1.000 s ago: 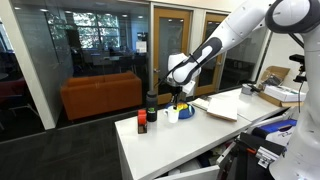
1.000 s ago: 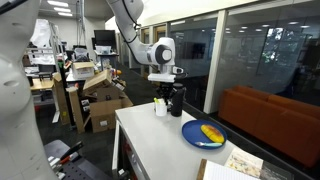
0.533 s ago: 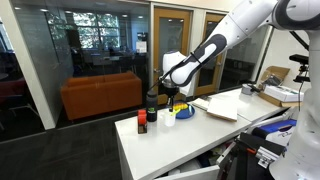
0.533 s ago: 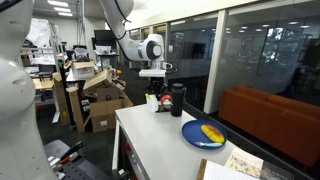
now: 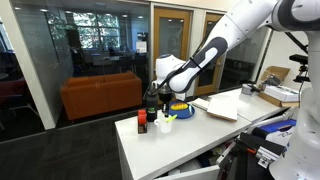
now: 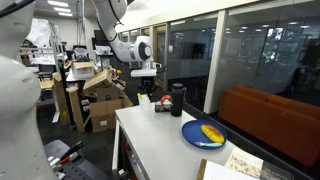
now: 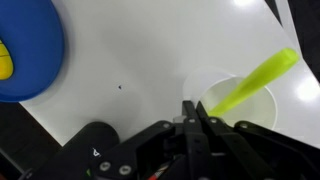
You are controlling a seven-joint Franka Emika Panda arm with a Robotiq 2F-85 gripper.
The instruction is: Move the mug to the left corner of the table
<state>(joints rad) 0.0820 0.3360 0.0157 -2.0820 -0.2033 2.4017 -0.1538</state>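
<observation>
The mug (image 7: 246,104) is a small white cup with a yellow-green stick (image 7: 262,76) leaning in it. In the wrist view my gripper (image 7: 193,112) is shut, its fingers pinched on the mug's near rim. In both exterior views the gripper (image 5: 163,107) (image 6: 147,92) hangs over the narrow end of the white table (image 5: 205,140) (image 6: 150,150), with the mug (image 5: 165,123) (image 6: 158,103) just below it. I cannot tell whether the mug touches the tabletop.
A round blue dish with yellow inside (image 5: 181,107) (image 6: 204,133) (image 7: 25,50) lies near the mug. A dark cylindrical container (image 5: 152,100) (image 6: 177,98) stands beside it. A small red and black item (image 5: 142,123) sits at the table's end. Papers (image 5: 222,107) lie further along.
My gripper has moved with the mug away from the blue dish, toward the table's end near the dark container.
</observation>
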